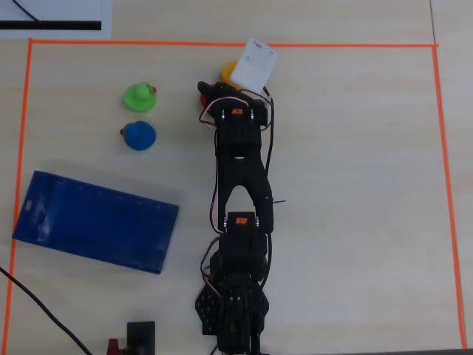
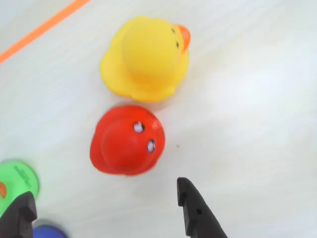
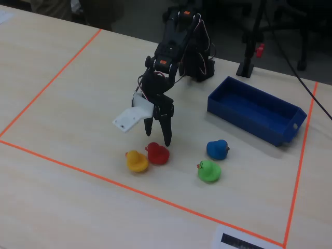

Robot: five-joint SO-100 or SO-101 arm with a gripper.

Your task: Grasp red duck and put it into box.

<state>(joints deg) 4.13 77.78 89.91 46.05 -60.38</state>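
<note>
Approach step: we hold the gripper [image 2: 104, 206] with jaws apart, just above the red duck [image 2: 126, 140], which touches the yellow duck [image 2: 146, 59]. Next, we judge, descend to straddle the red duck, then close.

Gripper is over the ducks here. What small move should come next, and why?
Probably lower straight down over the red duck. In the wrist view the open gripper has its fingers spread wider than the duck, which lies just ahead of them, and in the fixed view the fingertips hang just above it. The yellow duck sits close by, so descend carefully to avoid nudging it.
</note>
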